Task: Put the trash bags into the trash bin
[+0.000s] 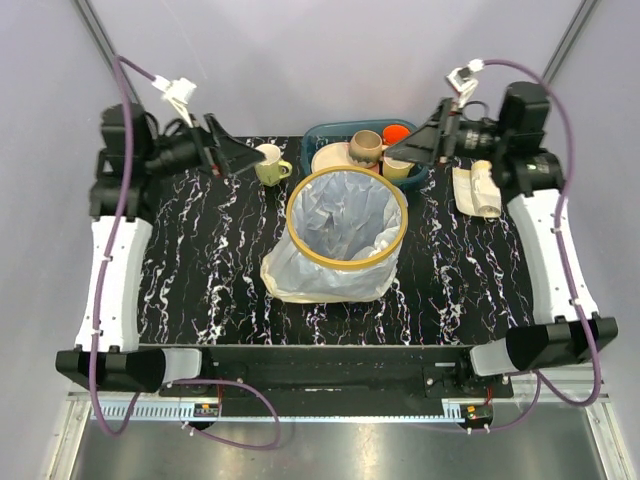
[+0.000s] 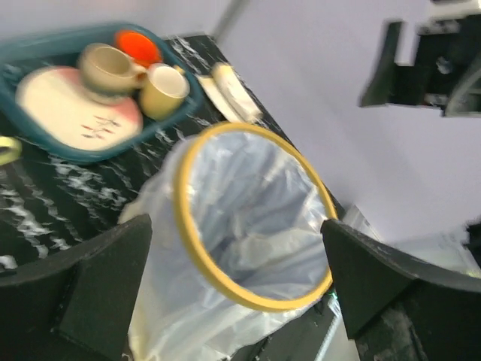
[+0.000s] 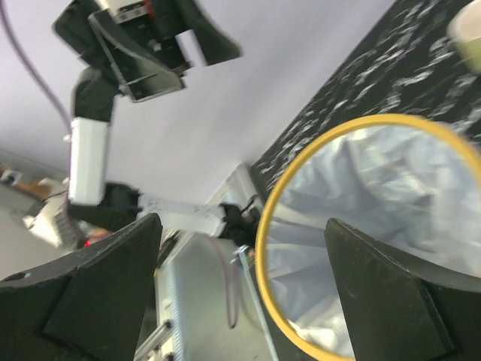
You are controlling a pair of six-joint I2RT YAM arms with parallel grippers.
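Your left gripper (image 2: 234, 226) and right gripper (image 3: 242, 224) are both wide open and holding nothing, raised near the table's far corners. The bin (image 1: 290, 215) is mid-table with the big bag (image 1: 345, 215) lining it and draped outside. The small bundle (image 1: 478, 190) lies right of the basket (image 1: 310, 135).

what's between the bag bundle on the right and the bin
Nothing visible: bare table separates the bundle from the bin; the basket sits farther back, and the bin's mouth is open.
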